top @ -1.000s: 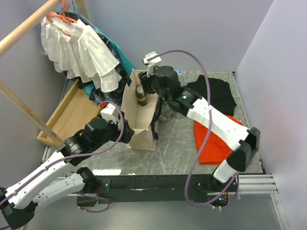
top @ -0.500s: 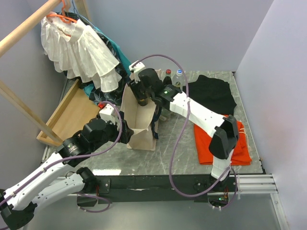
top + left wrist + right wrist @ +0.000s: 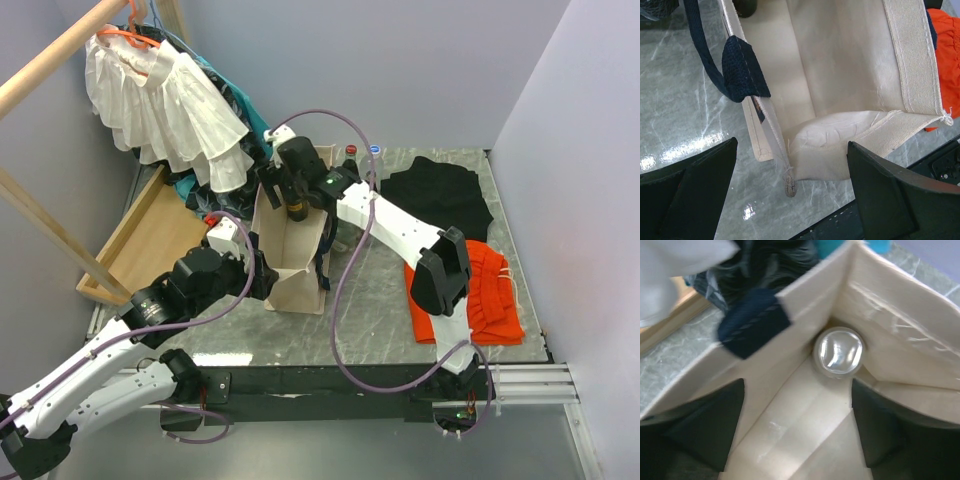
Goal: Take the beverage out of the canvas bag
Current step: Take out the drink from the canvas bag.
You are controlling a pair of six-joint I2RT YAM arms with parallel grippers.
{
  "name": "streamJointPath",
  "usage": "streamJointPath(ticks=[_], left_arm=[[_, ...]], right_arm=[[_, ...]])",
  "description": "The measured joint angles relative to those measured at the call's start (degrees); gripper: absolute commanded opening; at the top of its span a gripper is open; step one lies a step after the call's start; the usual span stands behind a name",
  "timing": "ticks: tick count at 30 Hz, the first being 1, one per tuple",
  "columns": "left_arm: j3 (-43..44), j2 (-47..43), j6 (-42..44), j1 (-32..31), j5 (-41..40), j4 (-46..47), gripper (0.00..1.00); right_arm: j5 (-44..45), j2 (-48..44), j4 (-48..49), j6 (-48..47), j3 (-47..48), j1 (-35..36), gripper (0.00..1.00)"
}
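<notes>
Top view: a tall cream canvas bag (image 3: 292, 262) with navy strap handles stands open-mouthed on the grey marble bench (image 3: 370, 310). A dark bottle (image 3: 297, 207) is upright inside, at the bag's 12 o'clock end. The right gripper (image 3: 287, 192) hangs over that end, just by the bottle top. The left gripper (image 3: 260, 279) sits low at the bag's 8 o'clock corner. An orange cloth (image 3: 485, 300) lies at 3 o'clock, well apart.

Left wrist view: the left fingers (image 3: 695, 190) are spread wide and pinch nothing. The bag's near end wall lies between them. A navy strap (image 3: 742, 70) hangs at 10 o'clock.

Right wrist view: the right fingers (image 3: 705, 425) are spread wide and hold nothing, looking down the bag. The bottle's silvery cap (image 3: 839, 351) sits in the far corner, untouched.
</notes>
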Motion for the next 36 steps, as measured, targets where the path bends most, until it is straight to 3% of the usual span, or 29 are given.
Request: streamJointPath(ticks=[16, 36], left_arm=[[0.0, 0.6, -0.1, 0.0, 0.0, 0.0, 0.96], [0.0, 1.5, -0.4, 0.0, 0.0, 0.1, 0.96]], right_arm=[[-5.0, 4.9, -3.0, 5.7, 5.5, -5.4, 1.00], [-2.3, 11.5, -8.5, 6.1, 13.1, -5.9, 0.96]])
